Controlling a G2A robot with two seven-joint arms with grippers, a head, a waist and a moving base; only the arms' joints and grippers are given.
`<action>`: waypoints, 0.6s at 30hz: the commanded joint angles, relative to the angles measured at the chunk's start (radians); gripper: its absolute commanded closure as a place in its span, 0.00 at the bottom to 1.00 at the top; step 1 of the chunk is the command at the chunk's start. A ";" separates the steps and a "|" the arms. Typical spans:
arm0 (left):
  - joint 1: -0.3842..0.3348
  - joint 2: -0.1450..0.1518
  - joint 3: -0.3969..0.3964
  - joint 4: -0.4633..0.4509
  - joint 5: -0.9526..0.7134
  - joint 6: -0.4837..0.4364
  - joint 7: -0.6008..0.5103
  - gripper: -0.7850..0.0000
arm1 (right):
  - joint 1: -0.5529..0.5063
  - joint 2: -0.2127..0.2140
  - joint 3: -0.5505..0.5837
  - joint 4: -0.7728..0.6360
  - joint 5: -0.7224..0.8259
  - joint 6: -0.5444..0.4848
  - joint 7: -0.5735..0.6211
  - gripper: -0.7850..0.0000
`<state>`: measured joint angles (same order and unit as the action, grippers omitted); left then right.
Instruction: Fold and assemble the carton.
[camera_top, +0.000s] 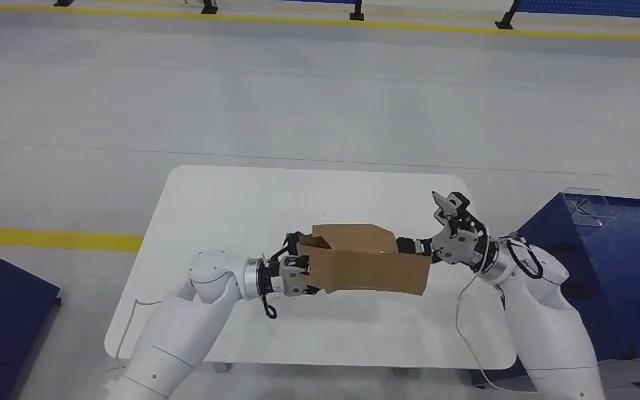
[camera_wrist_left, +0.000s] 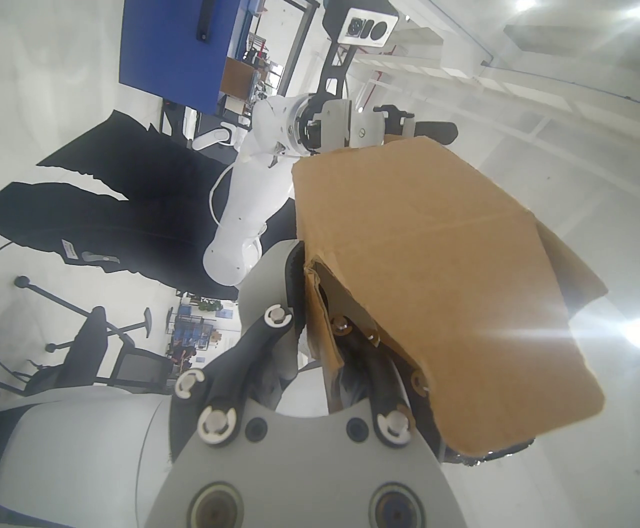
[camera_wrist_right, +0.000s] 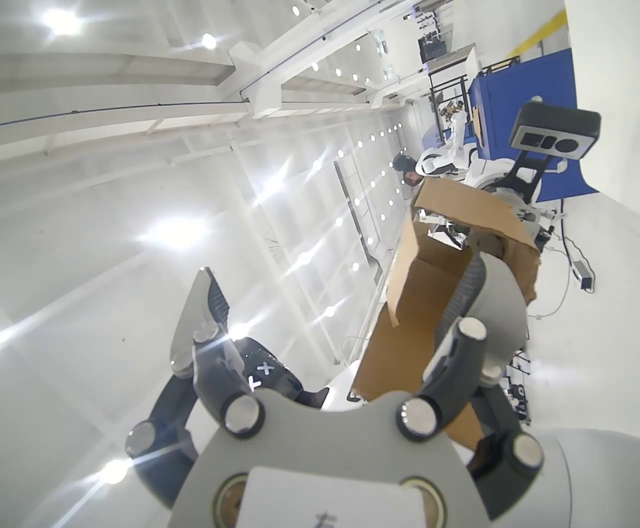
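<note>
In the lower middle of the top view, over the near half of the white table (camera_top: 230, 210), the carton (camera_top: 365, 262) sits between the two arms as a brown, half-opened sleeve; it is held up well clear of the tabletop. At its end toward the lower left of that frame, the left gripper (camera_top: 298, 275) is clamped on the carton, and the left wrist view shows a torn, creased cardboard edge pinched between its fingers (camera_wrist_left: 292, 280). At the opposite end, the right gripper (camera_top: 425, 228) stands spread wide. One finger (camera_wrist_right: 492, 290) lies against the carton's wall and the other (camera_wrist_right: 200, 310) is free in the air, so it grips nothing. The carton is probably light, and stiff across each flat panel but hinging freely at its scored creases, so an open sleeve like this is likely to rack sideways when pushed at one corner. A thin wall crushes or tears under a hard pinch, as the ragged edge suggests. The safer hold is probably on a panel edge close to a corner crease, which leaves the flaps free to fold.
</note>
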<state>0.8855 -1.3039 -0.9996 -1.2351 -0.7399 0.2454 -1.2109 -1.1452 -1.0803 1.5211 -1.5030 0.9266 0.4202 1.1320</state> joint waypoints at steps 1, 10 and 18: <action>-0.001 0.000 0.003 0.001 -0.002 -0.003 -0.003 1.00 | -0.001 0.000 -0.017 -0.005 0.005 0.002 0.018 0.00; -0.012 -0.006 0.039 0.018 0.002 0.008 -0.018 1.00 | -0.014 0.000 -0.070 -0.029 0.001 -0.021 0.056 0.00; -0.009 -0.007 0.059 0.024 0.012 0.019 -0.004 1.00 | -0.018 0.003 -0.105 -0.038 -0.046 -0.030 0.043 0.79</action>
<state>0.8754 -1.3111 -0.9427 -1.2130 -0.7265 0.2626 -1.2172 -1.1615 -1.0780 1.4188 -1.5398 0.8881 0.3910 1.1751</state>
